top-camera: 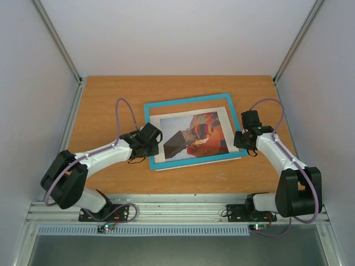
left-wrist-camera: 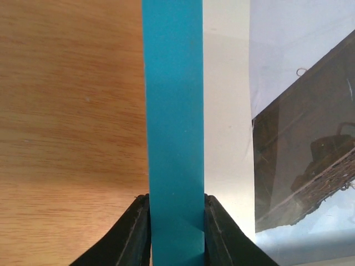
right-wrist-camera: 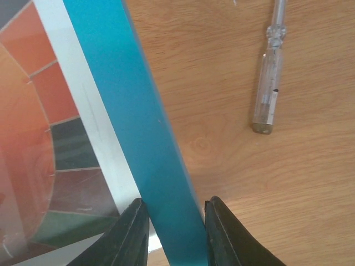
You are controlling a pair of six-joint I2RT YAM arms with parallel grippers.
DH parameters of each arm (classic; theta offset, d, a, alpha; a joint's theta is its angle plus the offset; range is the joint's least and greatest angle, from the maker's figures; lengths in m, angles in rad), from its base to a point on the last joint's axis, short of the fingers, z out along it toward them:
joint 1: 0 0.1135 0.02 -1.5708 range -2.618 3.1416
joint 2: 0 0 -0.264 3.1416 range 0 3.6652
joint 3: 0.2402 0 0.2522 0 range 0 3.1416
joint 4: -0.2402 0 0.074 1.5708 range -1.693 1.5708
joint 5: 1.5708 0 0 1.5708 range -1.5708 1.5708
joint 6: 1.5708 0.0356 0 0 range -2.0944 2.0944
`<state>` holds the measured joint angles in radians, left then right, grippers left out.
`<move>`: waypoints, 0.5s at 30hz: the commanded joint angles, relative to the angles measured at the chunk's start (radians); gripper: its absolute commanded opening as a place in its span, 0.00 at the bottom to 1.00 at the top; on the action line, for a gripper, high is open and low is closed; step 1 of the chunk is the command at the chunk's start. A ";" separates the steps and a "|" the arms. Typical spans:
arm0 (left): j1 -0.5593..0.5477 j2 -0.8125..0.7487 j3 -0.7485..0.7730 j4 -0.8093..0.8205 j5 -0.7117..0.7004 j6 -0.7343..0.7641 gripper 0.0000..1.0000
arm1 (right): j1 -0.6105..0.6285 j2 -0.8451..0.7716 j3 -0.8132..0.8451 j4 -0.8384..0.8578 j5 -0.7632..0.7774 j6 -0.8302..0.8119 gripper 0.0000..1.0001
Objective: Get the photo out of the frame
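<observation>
My left gripper (left-wrist-camera: 176,221) pinches the left bar of the frame (top-camera: 188,100), and my right gripper (right-wrist-camera: 176,227) pinches its right bar. Bare table (top-camera: 100,111) lies outside each, and a clear-handled tool (right-wrist-camera: 268,83) lies past the right one. The photo (top-camera: 205,133) lies on the table under the frame between them, partly washed out by shine, and both arms bend inward.

Both fingers (left-wrist-camera: 133,235) pinch the turquoise frame (left-wrist-camera: 173,111) rail, with table (left-wrist-camera: 66,111) at left and photo (left-wrist-camera: 305,155) at right.

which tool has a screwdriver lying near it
The right tool: a clear-handled screwdriver lies beyond the frame side it straddles; the left tool view shows none.
</observation>
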<state>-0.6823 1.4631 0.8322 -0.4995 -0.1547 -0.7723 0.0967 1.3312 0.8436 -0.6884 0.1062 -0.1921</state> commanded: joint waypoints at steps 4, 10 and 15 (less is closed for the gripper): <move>-0.023 -0.082 0.043 -0.026 -0.056 0.065 0.10 | 0.033 -0.029 0.034 0.096 -0.145 0.093 0.01; 0.066 -0.187 -0.006 -0.086 -0.089 0.078 0.10 | 0.144 0.040 0.138 0.096 -0.128 0.102 0.01; 0.173 -0.289 -0.077 -0.113 -0.077 0.075 0.07 | 0.265 0.160 0.263 0.119 -0.109 0.099 0.01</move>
<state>-0.5549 1.2499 0.7986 -0.6441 -0.2710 -0.7078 0.2722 1.4197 0.9947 -0.6762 0.0475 -0.1562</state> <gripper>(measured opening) 0.213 0.261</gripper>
